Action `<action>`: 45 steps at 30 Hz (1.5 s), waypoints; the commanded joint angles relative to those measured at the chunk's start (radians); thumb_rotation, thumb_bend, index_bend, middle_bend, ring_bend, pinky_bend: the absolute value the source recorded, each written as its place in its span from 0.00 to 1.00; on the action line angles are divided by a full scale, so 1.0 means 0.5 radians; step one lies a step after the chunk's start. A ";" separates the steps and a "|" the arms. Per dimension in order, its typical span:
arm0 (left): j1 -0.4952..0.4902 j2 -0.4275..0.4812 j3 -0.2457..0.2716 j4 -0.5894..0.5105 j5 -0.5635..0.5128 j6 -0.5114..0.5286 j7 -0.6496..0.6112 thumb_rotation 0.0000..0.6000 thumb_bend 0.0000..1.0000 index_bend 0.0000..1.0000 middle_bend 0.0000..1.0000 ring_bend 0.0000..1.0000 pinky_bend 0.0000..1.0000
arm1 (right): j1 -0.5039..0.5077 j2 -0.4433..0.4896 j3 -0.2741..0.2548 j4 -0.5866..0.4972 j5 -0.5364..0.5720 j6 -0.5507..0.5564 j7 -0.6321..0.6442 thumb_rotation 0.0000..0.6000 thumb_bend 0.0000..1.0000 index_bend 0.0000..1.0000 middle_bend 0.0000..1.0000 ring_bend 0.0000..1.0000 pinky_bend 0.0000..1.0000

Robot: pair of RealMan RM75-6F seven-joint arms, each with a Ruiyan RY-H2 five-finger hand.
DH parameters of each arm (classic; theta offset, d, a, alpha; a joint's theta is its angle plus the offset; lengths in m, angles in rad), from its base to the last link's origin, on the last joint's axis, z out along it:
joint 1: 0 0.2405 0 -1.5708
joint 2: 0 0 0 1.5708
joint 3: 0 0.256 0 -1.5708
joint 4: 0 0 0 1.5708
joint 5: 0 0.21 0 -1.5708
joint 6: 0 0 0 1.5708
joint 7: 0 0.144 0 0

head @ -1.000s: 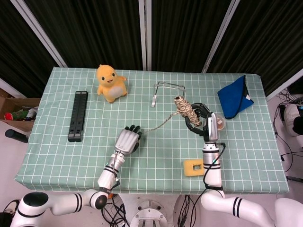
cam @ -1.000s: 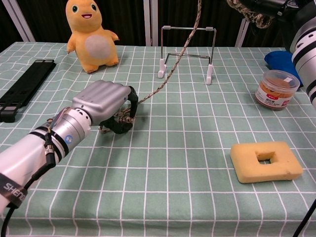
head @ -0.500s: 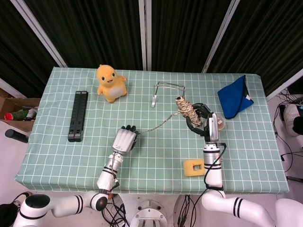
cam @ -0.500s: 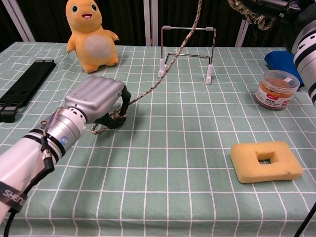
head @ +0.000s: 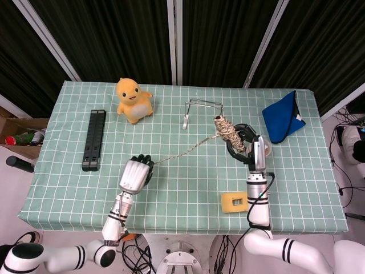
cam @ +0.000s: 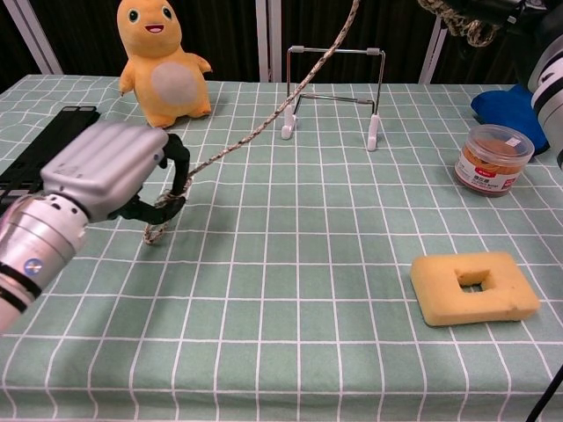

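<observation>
My left hand (head: 135, 173) (cam: 110, 170) grips the free end of a twine (head: 185, 151) (cam: 255, 132), which hangs taut above the checked tablecloth; a short tail dangles below the fingers. The twine runs up and right to a ball of twine (head: 227, 132), held raised by my right hand (head: 245, 140) above the table's right half. In the chest view only the lower edge of that ball (cam: 453, 18) shows at the top right.
A yellow plush toy (head: 133, 100) and a black folded stand (head: 93, 139) sit at the left. A wire rack (head: 201, 112) stands mid-back, a blue cloth (head: 283, 116) back right, a small jar (cam: 493, 159) near it, and a yellow sponge frame (head: 234, 201) in front.
My left hand has pulled left and toward me with the twine end, lengthening the stretched strand. The right hand with the ball shifted slightly right.
</observation>
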 commanded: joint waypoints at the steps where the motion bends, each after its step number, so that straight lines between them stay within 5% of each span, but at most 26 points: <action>1: 0.088 0.094 0.040 -0.079 0.092 0.129 -0.068 1.00 0.40 0.77 0.40 0.39 0.57 | -0.001 0.003 0.003 -0.003 0.002 0.002 -0.001 1.00 0.62 0.82 0.63 0.61 0.84; 13: 0.203 0.412 -0.155 -0.324 0.250 0.443 -0.281 1.00 0.40 0.77 0.58 0.56 0.73 | -0.014 0.000 -0.008 0.032 0.023 -0.008 0.006 1.00 0.62 0.82 0.63 0.61 0.84; 40: 0.317 0.777 -0.387 -0.773 0.146 0.410 -0.917 1.00 0.41 0.77 0.72 0.67 0.83 | -0.042 0.071 0.010 0.093 0.116 -0.098 -0.003 1.00 0.63 0.82 0.63 0.61 0.84; 42: 0.313 0.835 -0.400 -0.883 0.155 0.379 -0.973 1.00 0.41 0.77 0.73 0.67 0.83 | 0.086 0.103 0.174 0.068 0.198 -0.212 -0.093 1.00 0.63 0.82 0.63 0.61 0.84; 45: 0.298 0.939 -0.427 -1.089 0.154 0.310 -1.065 1.00 0.41 0.77 0.73 0.67 0.84 | 0.142 0.093 0.209 0.073 0.261 -0.272 -0.168 1.00 0.63 0.82 0.63 0.61 0.84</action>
